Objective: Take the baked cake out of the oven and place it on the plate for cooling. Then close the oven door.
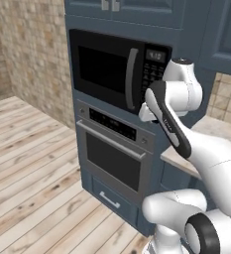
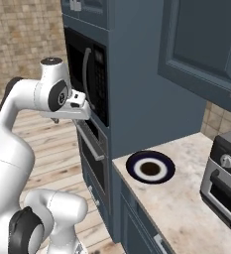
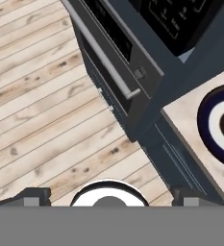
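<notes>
The oven is built into the blue cabinet column under the microwave. Its grey oven door stands shut, with the silver bar handle across the top. The hand view looks down on that door and its handle. The cake is out of view. On the counter to the right of the oven lies the plate, navy-rimmed with a dark centre; part of the plate also shows in the hand view. My gripper hangs open in the air in front of the column, pointing down, holding nothing.
A black microwave sits above the oven. A drawer lies below it. The stone counter carries a steel toaster oven at the far right. Wooden floor spreads out left of the column.
</notes>
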